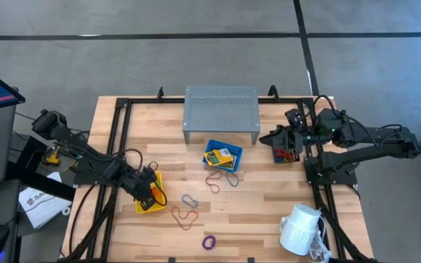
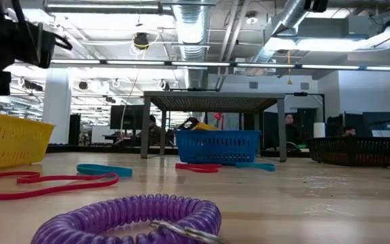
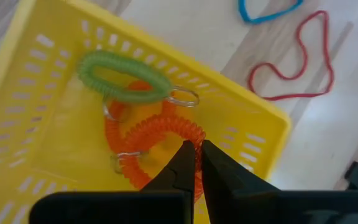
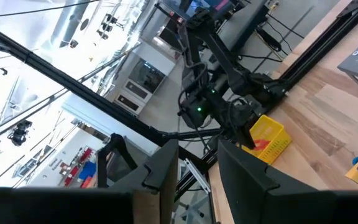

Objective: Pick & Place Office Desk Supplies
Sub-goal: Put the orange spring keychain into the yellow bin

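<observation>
My left gripper [image 3: 197, 152] is down inside the yellow bin [image 1: 150, 193] at the table's left, shut on an orange coil loop [image 3: 157, 140]. A green coil loop [image 3: 124, 78] lies in the same bin. My right gripper [image 4: 197, 168] is open and empty above the black mesh bin [image 1: 285, 146] at the right edge. The blue bin [image 1: 223, 155] at mid-table holds yellow printed packets [image 1: 220, 155]. Red [image 1: 185, 217], grey [image 1: 189, 199] and purple [image 1: 209, 242] loops lie flat on the wood. My left gripper pinches the orange coil loop's rim [image 3: 199, 167] between its two fingers, which come from above and point down into the bin. The rest of the loop lies on the bin's floor, next to the green loop.
A grey perforated riser [image 1: 221, 108] stands at the far middle. A white mug [image 1: 300, 229] lies at the near right. More loops [image 1: 223, 180] lie just in front of the blue bin. Black frame rails [image 1: 119, 139] run along both sides of the table.
</observation>
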